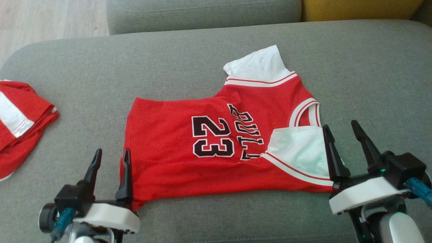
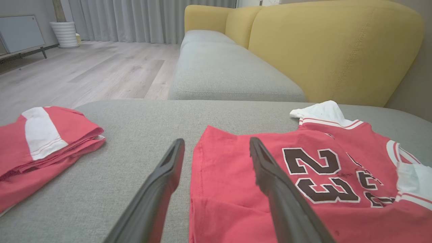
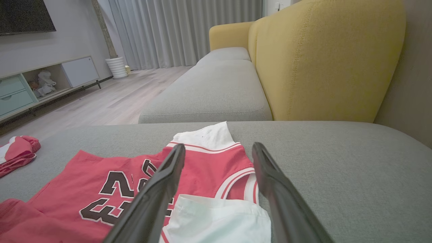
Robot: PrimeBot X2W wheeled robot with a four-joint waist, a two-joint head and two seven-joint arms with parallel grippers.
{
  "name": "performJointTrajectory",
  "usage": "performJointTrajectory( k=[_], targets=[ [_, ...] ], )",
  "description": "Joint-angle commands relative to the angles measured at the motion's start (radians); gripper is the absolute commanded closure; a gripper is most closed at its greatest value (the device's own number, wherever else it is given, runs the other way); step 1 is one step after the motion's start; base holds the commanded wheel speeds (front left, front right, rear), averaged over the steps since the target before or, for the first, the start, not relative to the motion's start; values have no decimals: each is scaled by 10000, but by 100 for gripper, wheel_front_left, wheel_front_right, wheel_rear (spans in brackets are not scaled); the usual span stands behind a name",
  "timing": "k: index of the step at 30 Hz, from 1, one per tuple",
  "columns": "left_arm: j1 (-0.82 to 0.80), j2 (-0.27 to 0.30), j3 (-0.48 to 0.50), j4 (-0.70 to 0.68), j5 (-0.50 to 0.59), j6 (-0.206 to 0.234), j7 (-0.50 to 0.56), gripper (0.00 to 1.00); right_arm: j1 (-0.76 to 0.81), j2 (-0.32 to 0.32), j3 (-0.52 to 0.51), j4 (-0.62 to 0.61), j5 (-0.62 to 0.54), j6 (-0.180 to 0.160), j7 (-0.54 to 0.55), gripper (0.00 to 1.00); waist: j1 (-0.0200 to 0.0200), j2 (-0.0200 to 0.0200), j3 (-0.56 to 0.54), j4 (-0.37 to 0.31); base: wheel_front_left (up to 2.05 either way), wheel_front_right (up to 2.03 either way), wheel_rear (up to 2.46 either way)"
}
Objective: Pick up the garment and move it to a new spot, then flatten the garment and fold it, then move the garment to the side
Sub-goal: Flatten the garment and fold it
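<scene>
the jersey [image 1: 216, 145] lies flat on the grey cushion [image 1: 202, 60], straight ahead of the robot. its long axis runs side to side: hem toward the robot's left, neck and white sleeves toward its right.

the left gripper [image 1: 112, 152] is spread wide and holds nothing. it sits at the near hem corner, with the hem edge falling between its two fingers in the left wrist view. the right gripper [image 1: 339, 125] is also spread and empty, with one finger over the near white sleeve and the other past it, over bare cushion.

so each arm is nearer its own end of the jersey, and the near long edge lies behind the fingertips of both (handy for a two-handed fold away from the robot, i'd judge). a second red garment [image 1: 20, 114] sits folded well off to the left.
</scene>
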Motion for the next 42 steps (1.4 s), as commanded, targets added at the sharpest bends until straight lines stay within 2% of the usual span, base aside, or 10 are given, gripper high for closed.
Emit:
performJointTrajectory(
  k=[1, 11, 19, 27, 28, 29, 30, 31, 32, 42],
  targets=[
    [-341, 168, 313, -273, -94, 42, -17, 0, -260, -10, 190, -364, -1, 65, 8, 0, 0, 0, 26, 9, 0, 0, 0],
    [-2663, 15, 125, 1393, -754, -760, 481, 0, -594, 62, -19, -438, 61, 65, 91, 0, 0, 0, 928, 82, 0, 0, 0],
    [-6300, -39, 183, 5473, -1230, -1479, 1041, 0, -1413, 89, 471, -132, 105, 65, -3, 0, 0, 0, 1970, -369, 0, 0, 0],
    [-8098, 90, 298, 8685, -1576, -1760, 1605, 0, -1663, 102, 691, 331, 256, 65, -205, 0, 0, 0, 2234, -711, 0, 0, 0],
    [-8223, 79, 301, 8969, -1619, -1785, 1673, 15, -1667, 103, 670, 380, 274, 65, -229, 0, 0, 0, 2239, -726, 0, 0, 0],
    [-8339, 76, 285, 9200, -1628, -1802, 1674, 49, -1674, 104, 642, 426, 282, 65, -250, 0, 0, 0, 2238, -736, 0, 0, 0],
    [-8339, 76, 285, 9200, -1628, -1802, 1674, 49, -1674, 104, 642, 426, 282, 65, -250, 0, 0, 0, 2238, -736, 0, 0, 0],
    [-8433, 47, 266, 9386, -1648, -1840, 1633, 95, -1686, 104, 615, 468, 294, 65, -268, 0, 0, 0, 2231, -736, 0, 0, 0],
    [-8514, 19, 247, 9542, -1665, -1874, 1574, 100, -1703, 105, 570, 510, 308, 65, -282, 0, 0, 0, 2223, -730, 0, 0, 0],
    [-9129, -294, -135, 10388, -1547, -2070, 464, 100, -3083, -209, -4, 1755, 638, 65, -128, 0, 0, 0, 2229, -303, 0, 0, 0]
  ],
)
